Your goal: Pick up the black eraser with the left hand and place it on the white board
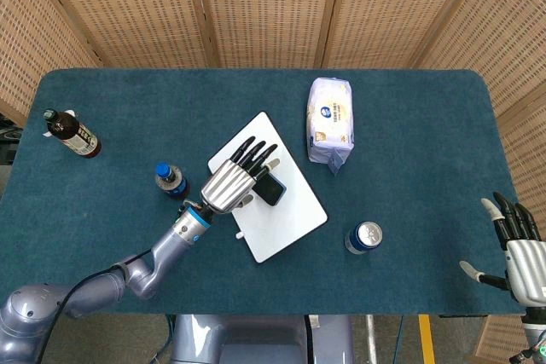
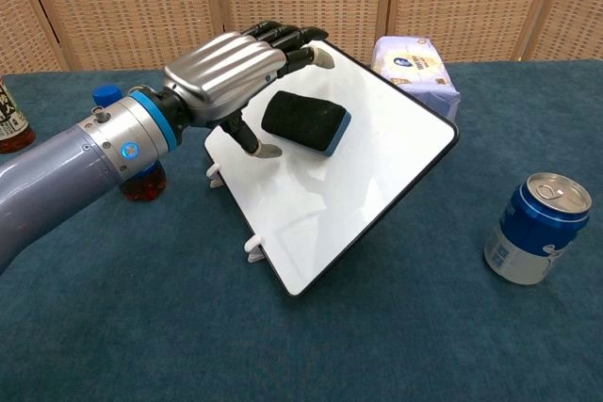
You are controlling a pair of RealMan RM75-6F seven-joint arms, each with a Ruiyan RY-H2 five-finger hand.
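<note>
Blue can point(image 2: 532, 228) sits nearest, well clear. Black eraser point(image 2: 305, 122) lies on the white board point(image 2: 358, 185) w/ our left hand point(image 2: 231, 72) spread wide just beside it, holding nothing. Risk: a trailing thumb could nudge the eraser off (right hand point(image 1: 519, 240) idle, fingers apart).

Your table point(image 1: 409, 117) wears a dark teal cloth. On it lie the white board point(image 1: 286, 219) at the middle, a tissue pack point(image 1: 329, 118) behind it, a blue can point(image 1: 363, 237) toward the right, and two bottles point(image 1: 72, 133) point(image 1: 171, 180) on the left
</note>
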